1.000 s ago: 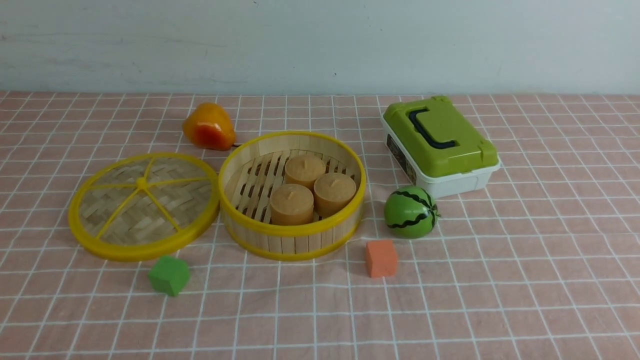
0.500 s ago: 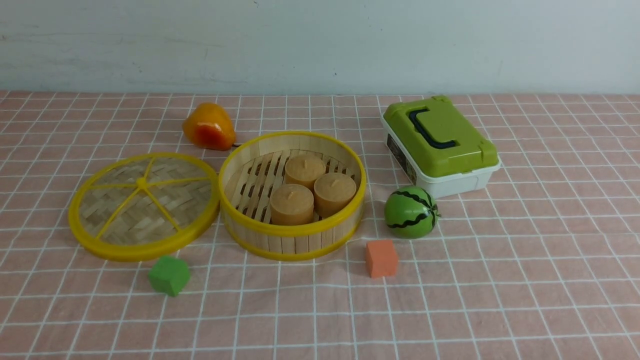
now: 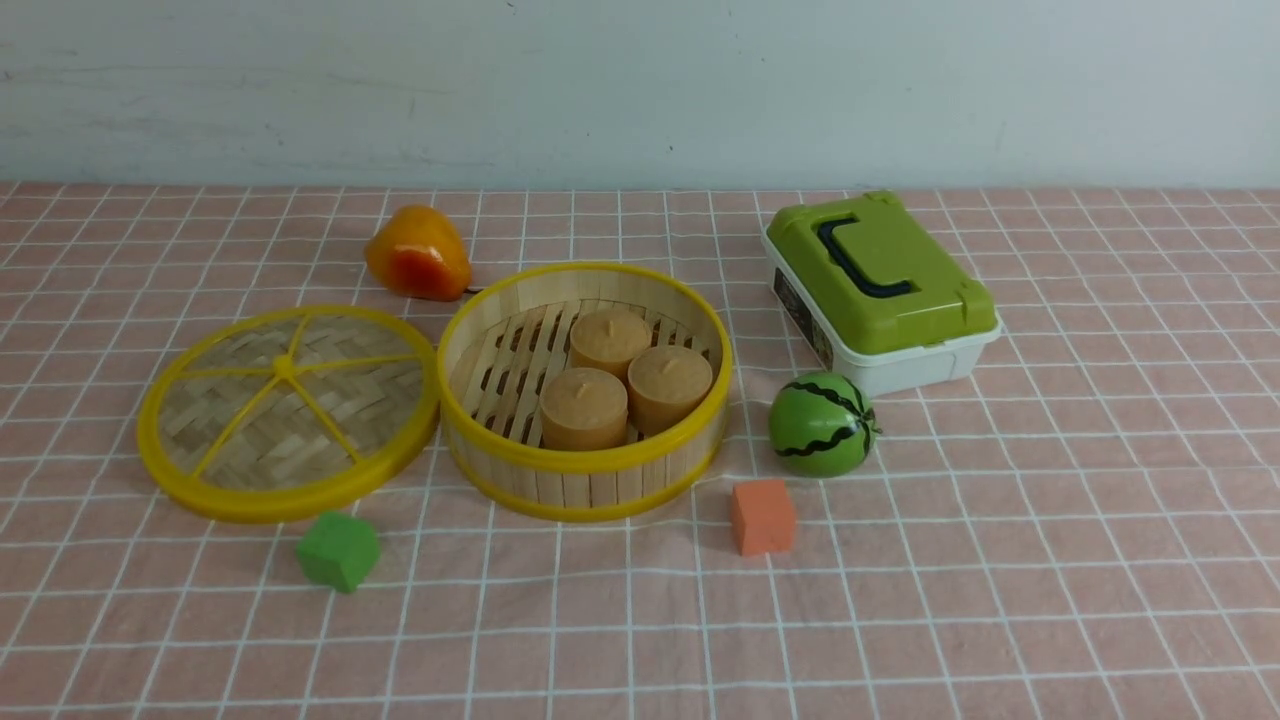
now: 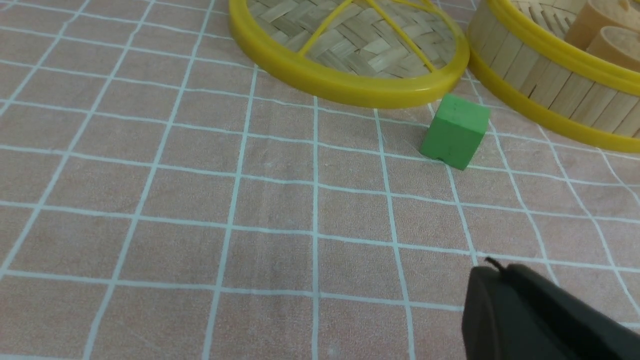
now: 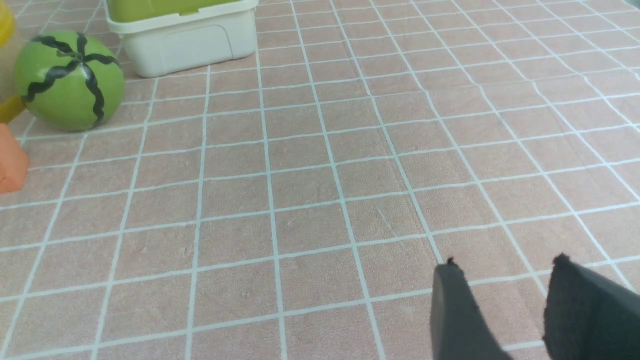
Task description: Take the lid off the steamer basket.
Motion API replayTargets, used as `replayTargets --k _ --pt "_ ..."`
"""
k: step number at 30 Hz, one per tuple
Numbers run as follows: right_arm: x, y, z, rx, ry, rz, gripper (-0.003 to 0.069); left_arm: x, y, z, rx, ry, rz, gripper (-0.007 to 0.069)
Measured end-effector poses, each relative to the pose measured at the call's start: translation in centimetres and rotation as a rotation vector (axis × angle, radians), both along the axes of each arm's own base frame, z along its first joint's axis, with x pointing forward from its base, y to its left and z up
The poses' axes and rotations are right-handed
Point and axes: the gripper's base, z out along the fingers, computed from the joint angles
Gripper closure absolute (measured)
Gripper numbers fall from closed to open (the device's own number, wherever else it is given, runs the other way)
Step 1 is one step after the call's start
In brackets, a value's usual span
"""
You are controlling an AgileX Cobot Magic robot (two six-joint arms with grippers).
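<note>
The lid (image 3: 288, 412), a woven bamboo disc with a yellow rim and spokes, lies flat on the cloth just left of the steamer basket (image 3: 585, 475), their rims close together. The basket is uncovered and holds three tan cylinders (image 3: 620, 375). Neither gripper shows in the front view. In the left wrist view my left gripper (image 4: 492, 267) is shut and empty, low over the cloth, well short of the lid (image 4: 350, 45) and the basket (image 4: 550, 85). In the right wrist view my right gripper (image 5: 505, 265) is open and empty over bare cloth.
A green cube (image 3: 338, 550) sits in front of the lid, also in the left wrist view (image 4: 455, 131). An orange cube (image 3: 762, 516), a toy watermelon (image 3: 822, 423) and a green-and-white box (image 3: 880, 290) stand right of the basket. An orange fruit (image 3: 417, 253) lies behind.
</note>
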Motion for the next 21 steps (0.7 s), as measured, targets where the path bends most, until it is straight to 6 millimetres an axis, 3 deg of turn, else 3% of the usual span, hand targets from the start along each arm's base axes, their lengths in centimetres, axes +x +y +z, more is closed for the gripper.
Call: replayTargets --k 21 --pt "0.00 0.00 0.00 0.000 0.000 0.000 0.0418 -0.01 0.00 -0.03 0.000 0.003 0.000 0.0619"
